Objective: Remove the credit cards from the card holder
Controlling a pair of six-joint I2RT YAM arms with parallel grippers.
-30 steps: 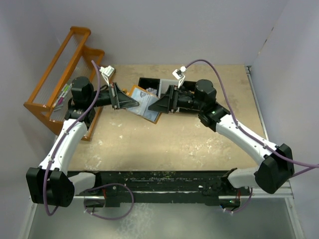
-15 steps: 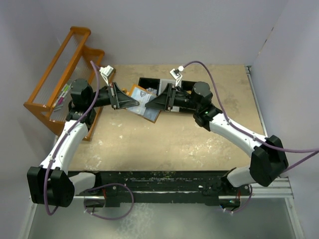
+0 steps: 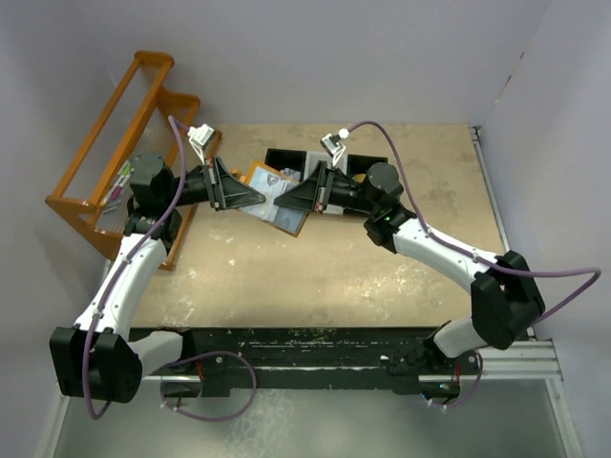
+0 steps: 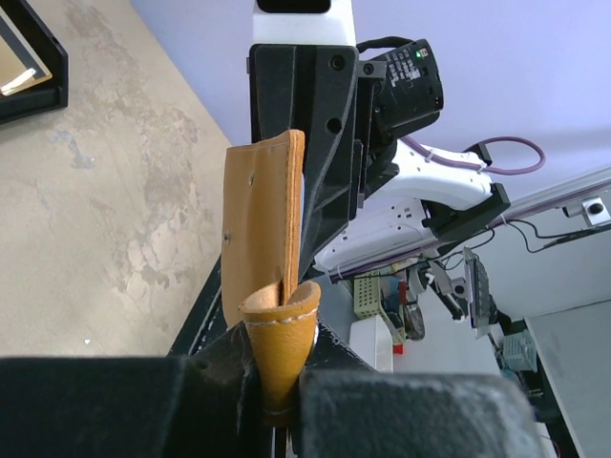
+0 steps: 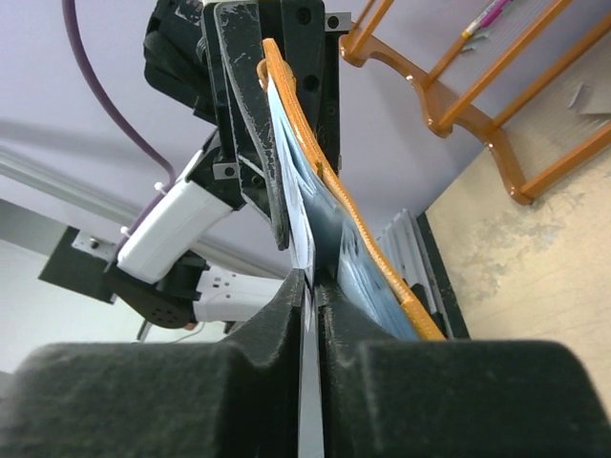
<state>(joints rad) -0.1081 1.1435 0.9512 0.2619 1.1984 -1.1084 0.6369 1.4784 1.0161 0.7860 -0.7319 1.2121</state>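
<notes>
The tan-orange leather bifold card holder (image 3: 272, 196) hangs spread above the beige tabletop (image 3: 334, 277) — pale blue-grey inside towards the right claw (image 5: 313, 296), which pinches a thin pale card (image 5: 304, 250) edge-on. The left claw (image 4: 277, 382) is clamped on the holder's folded tan edge. A black compartment tray (image 3: 284, 157) sits just behind — bare tabletop lies nearer.

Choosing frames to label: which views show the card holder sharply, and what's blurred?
Top view: even light, soft shadows, card holder small but sharp. Left wrist: holder crisp, near fingers dark and blurred. Right wrist: fingers blurred too, card between them sharp.
</notes>
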